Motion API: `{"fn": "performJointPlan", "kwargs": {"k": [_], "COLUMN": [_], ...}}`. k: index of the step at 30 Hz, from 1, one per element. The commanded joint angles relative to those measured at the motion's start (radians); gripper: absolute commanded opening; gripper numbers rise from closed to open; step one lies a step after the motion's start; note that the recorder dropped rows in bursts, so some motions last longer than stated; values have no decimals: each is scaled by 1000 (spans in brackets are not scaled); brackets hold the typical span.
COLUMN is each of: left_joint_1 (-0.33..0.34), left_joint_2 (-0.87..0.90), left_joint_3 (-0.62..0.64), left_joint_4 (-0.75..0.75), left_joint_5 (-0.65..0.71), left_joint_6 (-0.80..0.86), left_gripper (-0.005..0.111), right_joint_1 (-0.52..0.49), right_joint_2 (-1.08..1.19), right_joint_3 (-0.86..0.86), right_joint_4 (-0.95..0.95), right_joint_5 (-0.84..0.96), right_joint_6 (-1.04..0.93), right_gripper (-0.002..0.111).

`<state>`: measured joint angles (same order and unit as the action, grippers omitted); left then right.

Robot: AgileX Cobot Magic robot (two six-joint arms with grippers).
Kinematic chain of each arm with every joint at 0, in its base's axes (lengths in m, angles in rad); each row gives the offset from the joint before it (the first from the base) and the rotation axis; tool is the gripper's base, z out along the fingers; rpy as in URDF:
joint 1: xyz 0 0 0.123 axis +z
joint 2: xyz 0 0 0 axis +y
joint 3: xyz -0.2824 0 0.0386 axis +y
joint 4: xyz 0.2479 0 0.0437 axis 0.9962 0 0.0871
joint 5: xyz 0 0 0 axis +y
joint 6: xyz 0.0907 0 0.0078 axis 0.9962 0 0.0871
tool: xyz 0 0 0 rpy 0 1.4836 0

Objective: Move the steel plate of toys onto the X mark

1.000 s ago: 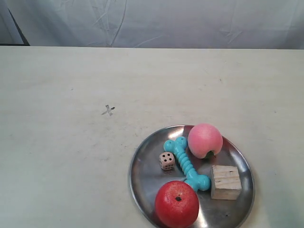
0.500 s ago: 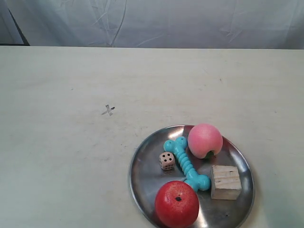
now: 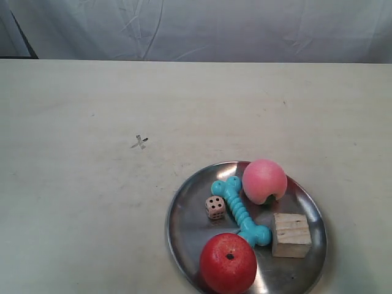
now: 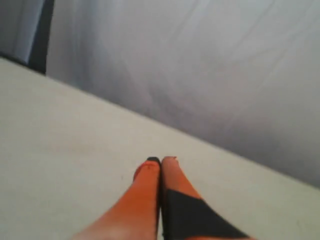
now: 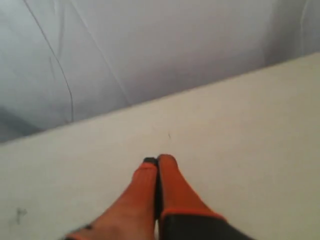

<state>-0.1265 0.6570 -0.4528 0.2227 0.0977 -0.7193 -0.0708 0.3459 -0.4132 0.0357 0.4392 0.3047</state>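
Observation:
The steel plate (image 3: 184, 220) lies on the table at the lower middle-right of the exterior view. It holds a red apple (image 3: 228, 263), a pink peach (image 3: 264, 180), a turquoise bone-shaped chew (image 3: 239, 210), a spotted die (image 3: 215, 207) and a pale wooden cube (image 3: 291, 234). The X mark (image 3: 139, 142) is up and to the left of the plate. Neither arm shows in the exterior view. My left gripper (image 4: 161, 160) is shut with nothing in it, over bare table. My right gripper (image 5: 157, 159) is shut and empty too; a faint mark that may be the X mark (image 5: 19, 214) shows near it.
A pale cream table (image 3: 73, 202) spreads around the plate. A grey cloth backdrop (image 3: 202, 27) hangs behind its far edge. A dark strip (image 3: 21, 37) shows at the far left corner.

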Motion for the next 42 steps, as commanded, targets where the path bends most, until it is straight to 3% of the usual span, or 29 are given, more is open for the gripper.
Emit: {"fn": "performJointPlan", "kwargs": {"k": [1, 6, 10, 13, 20, 26, 30, 32, 36, 39, 42], "left_joint_1": [-176, -297, -291, -257, -175, -171, -171, -171, -171, -171, -171], "left_joint_2": [319, 565, 699, 776, 916, 960, 978, 999, 1075, 1180, 1262], "left_joint_3": [-155, -289, -336, -348, -348, -348, -348, -348, -350, -350, -350], "left_joint_4": [-121, -464, -767, -911, -948, -1003, -1196, -1306, -1360, -1346, -1420], "left_joint_5": [144, 267, 349, 434, 608, 604, 607, 645, 709, 736, 783], "left_joint_6": [116, 485, 758, 865, 934, 949, 1157, 1259, 1348, 1378, 1439], "left_gripper": [0, 0, 0, 0, 0, 0, 0, 0, 1, 17, 46], "right_joint_1": [62, 83, 83, 83, 64, -149, -283, -300, -300, -298, -294], "right_joint_2": [239, 527, 693, 783, 871, 981, 1114, 1158, 1197, 1199, 1251], "right_joint_3": [-114, -229, -273, -281, -281, -281, -281, -281, -281, -279, -267], "right_joint_4": [-41, 68, 314, 347, 341, 460, 709, 707, 638, 593, 611], "right_joint_5": [195, 381, 412, 385, 364, 412, 538, 539, 510, 459, 446], "right_joint_6": [-83, -237, -480, -496, -495, -632, -874, -895, -888, -866, -853], "right_gripper": [-1, -1, -1, -1, -1, -1, -1, -1, -1, -1, 4]}}
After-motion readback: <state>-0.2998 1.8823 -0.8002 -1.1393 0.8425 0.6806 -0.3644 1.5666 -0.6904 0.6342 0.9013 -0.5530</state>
